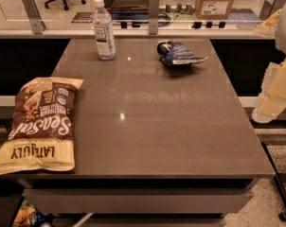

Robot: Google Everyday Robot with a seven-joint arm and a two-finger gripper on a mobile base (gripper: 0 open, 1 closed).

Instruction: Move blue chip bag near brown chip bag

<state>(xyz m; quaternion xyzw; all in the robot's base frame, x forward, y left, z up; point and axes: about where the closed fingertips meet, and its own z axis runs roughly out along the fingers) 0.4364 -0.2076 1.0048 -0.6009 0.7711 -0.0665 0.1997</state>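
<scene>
1. Grey table [157,126] fills the view.
2. Far side: the blue bag [178,54] lies crumpled, right of an upright bottle [103,30].
3. Near-left corner: the brown bag [39,122] lies flat, overhanging the edge, well apart from the blue bag.
4. Off the table's right edge hangs the gripper [275,96]; its state cannot be told.

Table [171,126]: bottle [104,30], two bags [39,122] [180,54]; gripper [268,109] beside.

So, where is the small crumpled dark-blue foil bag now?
The dark-blue bag lies far back on the grey table in the camera view, right of the clear water bottle; the gripper hangs beyond the table's right edge, apart from it.
</scene>
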